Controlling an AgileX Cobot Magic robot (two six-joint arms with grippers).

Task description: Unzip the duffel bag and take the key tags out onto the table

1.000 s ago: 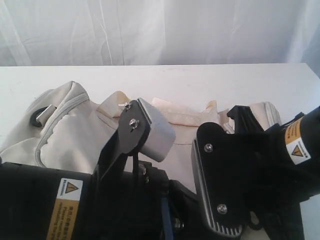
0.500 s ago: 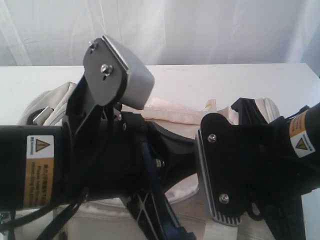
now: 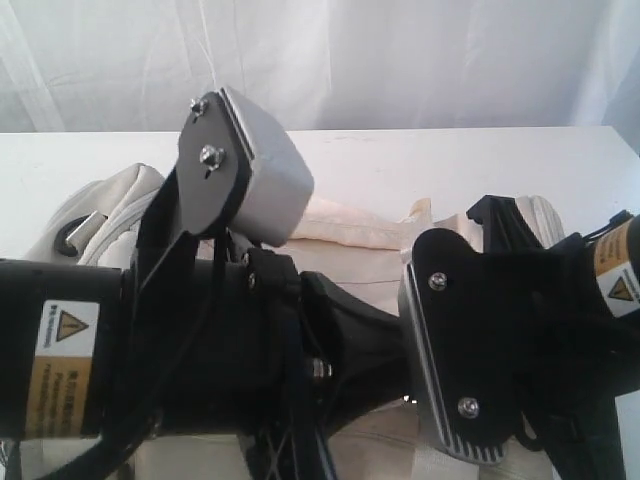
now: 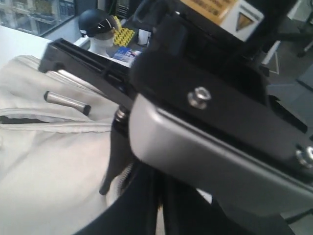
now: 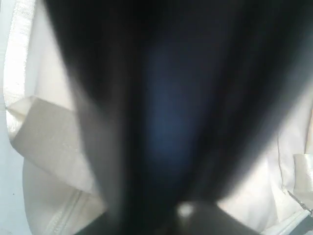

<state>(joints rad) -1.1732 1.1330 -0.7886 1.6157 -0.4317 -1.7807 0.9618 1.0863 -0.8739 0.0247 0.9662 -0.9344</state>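
1 — duffel bag (image 3: pixel 105 205), cream-white with grey piping. It lies across the table (image 3: pixel 420 150), long axis from nine to three o'clock, and both arms mask most of it. The left end is rounded, with a silver-grey metal fitting (image 3: pixel 72 238) at its eight o'clock edge. The left wrist view shows the zip seam (image 4: pixel 54 125) along the top panel with a short dark gap in it, and a small metal bar (image 4: pixel 66 100) on the fabric just beside it.

2 — left arm (image 3: pixel 150 340), black, crossing the foreground over the bag's left half and middle. Its grey wrist camera (image 3: pixel 268 178) stands at its twelve o'clock. The left claw is outside the exterior view. It is pressed together; whether it pinches anything cannot be told.

3 — right claw (image 3: pixel 497 222), black, pressed together, over the bag's right end. A webbing tab (image 3: pixel 420 212) sits at its twelve o'clock and the bag's rounded end at its one o'clock. Contact with the fabric cannot be told. The right wrist view is a blurred dark mass with cream fabric and a webbing handle (image 5: pixel 46 142) beside it.

4 — camera bracket (image 3: pixel 455 370) of the right arm, at the claw's seven o'clock.

Changes: a second ago the left arm lay low and left the bag's left half exposed. It has since risen, and its camera now stands against the curtain (image 3: pixel 420 60). The bracket has risen slightly towards two o'clock. The bag has not moved.
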